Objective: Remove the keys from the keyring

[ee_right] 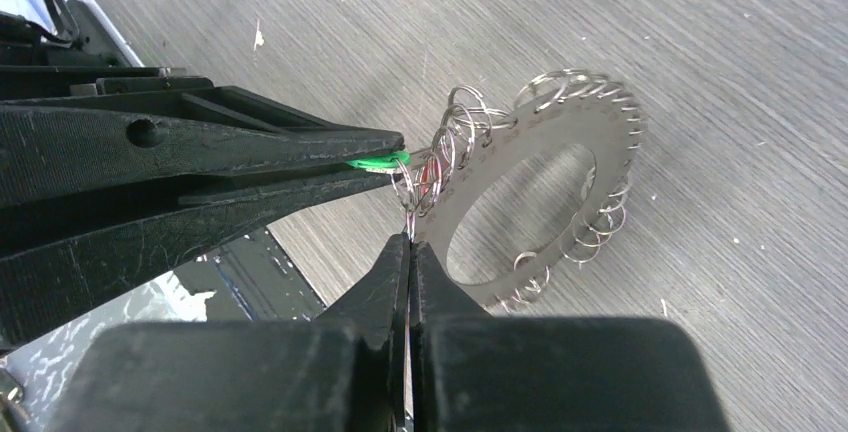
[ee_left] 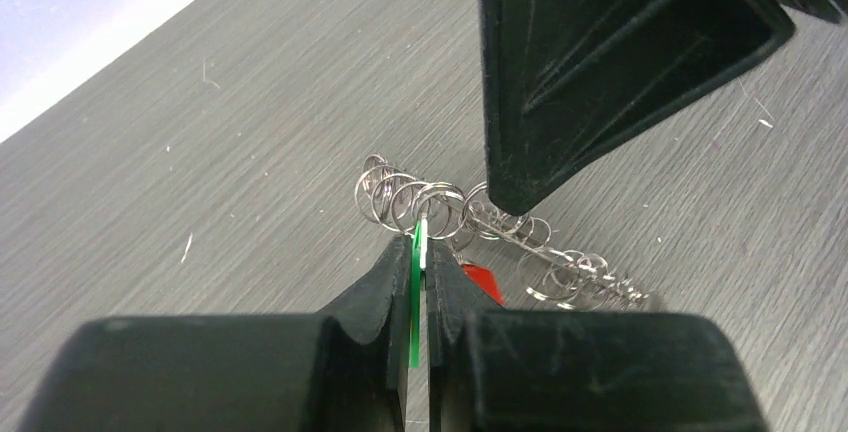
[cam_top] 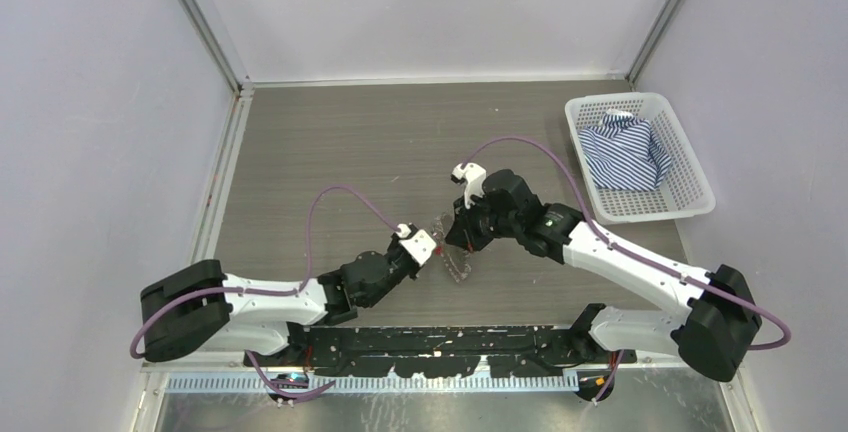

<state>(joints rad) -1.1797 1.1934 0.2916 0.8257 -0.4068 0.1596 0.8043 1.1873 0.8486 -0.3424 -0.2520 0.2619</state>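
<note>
Top view: near the frame's centre, the left gripper [cam_top: 430, 249] and right gripper [cam_top: 462, 239] meet tip to tip over the keys [cam_top: 457, 265]. The keys are held well above the table [cam_top: 330, 142]. With both claws this close, any sideways correction could knock one finger into the other.

Left wrist view: the left claw is pinched nearly flat on the green key head [ee_left: 416, 297], which runs edge-on up the middle of the frame. The head is thin and smooth, so a hard pull may slide it out. The wire loops [ee_left: 405, 197] bunched just above could snag, dragging the whole bunch along. A red piece [ee_left: 484, 282] lies beside them.

Right wrist view: the right claw is closed, its very tips nipping one wire loop at the left edge of the silvery fan. So slight a hold may slip or bend the wire. I cannot separate the keyring from the fan.
</note>
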